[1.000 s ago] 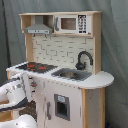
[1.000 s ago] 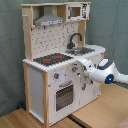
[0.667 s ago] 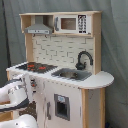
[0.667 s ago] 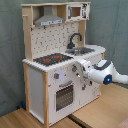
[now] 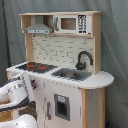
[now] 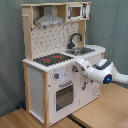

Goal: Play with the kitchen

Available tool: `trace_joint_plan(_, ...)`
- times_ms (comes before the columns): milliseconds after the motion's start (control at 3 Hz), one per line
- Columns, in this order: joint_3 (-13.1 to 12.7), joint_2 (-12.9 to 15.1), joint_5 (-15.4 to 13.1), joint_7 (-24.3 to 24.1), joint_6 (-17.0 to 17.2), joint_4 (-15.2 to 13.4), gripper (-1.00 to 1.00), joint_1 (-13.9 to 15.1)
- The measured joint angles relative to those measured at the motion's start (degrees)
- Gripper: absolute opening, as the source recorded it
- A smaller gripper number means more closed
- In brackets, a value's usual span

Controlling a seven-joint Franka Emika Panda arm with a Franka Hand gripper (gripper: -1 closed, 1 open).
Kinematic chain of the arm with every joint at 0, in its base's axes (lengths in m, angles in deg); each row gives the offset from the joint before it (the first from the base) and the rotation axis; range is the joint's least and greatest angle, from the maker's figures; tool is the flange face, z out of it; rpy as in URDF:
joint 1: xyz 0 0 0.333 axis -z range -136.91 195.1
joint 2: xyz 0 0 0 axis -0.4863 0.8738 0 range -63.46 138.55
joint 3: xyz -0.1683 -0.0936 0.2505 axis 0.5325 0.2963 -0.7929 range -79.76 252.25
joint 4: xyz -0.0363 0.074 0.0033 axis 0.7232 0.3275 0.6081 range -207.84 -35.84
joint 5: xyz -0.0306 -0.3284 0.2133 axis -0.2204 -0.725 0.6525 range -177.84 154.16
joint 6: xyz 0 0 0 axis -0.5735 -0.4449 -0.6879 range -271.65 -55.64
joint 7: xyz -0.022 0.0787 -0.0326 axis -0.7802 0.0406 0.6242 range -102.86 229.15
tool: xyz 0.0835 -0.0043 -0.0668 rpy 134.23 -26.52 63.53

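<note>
White panels and pale wood make up the kitchen (image 6: 55, 65), which stands on a wooden surface (image 6: 100, 107) directly ahead of the pincer (image 6: 76, 66). The arm's tip is pressed up to the front face, just below the stovetop (image 6: 52, 59) edge and beside the knobs (image 6: 56, 76), above the oven door (image 6: 64, 95). It is set to close, but whether it is gripping something I cannot tell. It seems to be working the front controls; the next move likely calls for a small, careful turn or pull.

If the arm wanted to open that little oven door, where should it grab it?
Probably the handle bar along the top edge of the oven door, approached straight from the front of the kitchen. The windowed door faces outward, so its handle is reachable there. The gripper sits just above it.
</note>
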Motion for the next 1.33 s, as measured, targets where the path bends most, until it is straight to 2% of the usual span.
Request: trace_joint_plan(1333,-0.1,-3.9,0.0,27.0,0.1,0.3,-1.00,0.0)
